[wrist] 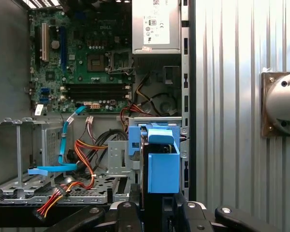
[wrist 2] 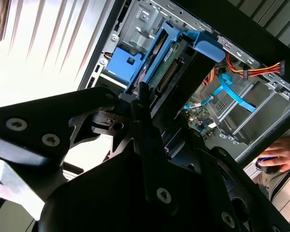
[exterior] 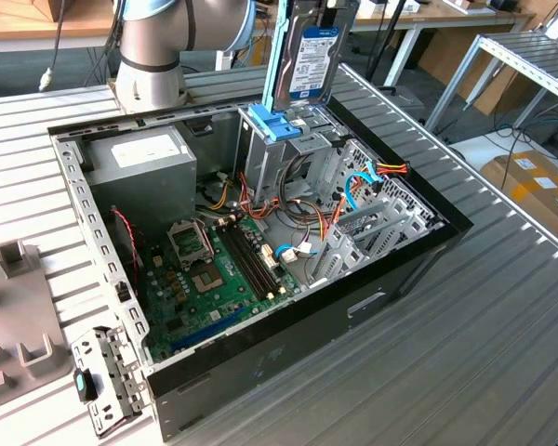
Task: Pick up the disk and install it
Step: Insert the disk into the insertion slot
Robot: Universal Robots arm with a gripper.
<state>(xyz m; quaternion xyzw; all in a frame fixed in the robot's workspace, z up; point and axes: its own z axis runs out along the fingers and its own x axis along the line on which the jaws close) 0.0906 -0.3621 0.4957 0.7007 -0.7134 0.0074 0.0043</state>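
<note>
Remote inspection, single arm. I find the gripper (wrist 2: 152,108) clamped shut on one end of the disk (exterior: 312,54), fingers narrowed to the thickness of the drive, nothing else in its grasp.

The disk hangs upright at the far side of the open computer case (exterior: 260,367), directly over the grey drive cage (exterior: 293,158). Its lower end is just above the light-blue latch (exterior: 274,123) on top of that cage; I cannot tell whether they touch.

Markings: the disk's face carries a blue, white and black label towards the exterior view's right, and a blue rail (exterior: 279,56) runs down its side. The power supply (exterior: 139,181) in the case's far corner bears a white sticker (exterior: 139,151).

The green motherboard (exterior: 214,269) lies exposed on the case floor, with orange and blue cables (exterior: 353,190) loose beside the cage. The case rests on a ribbed metal table (exterior: 502,362).

In the second wrist view, a person's hand (wrist 2: 280,153) shows outside the case.
</note>
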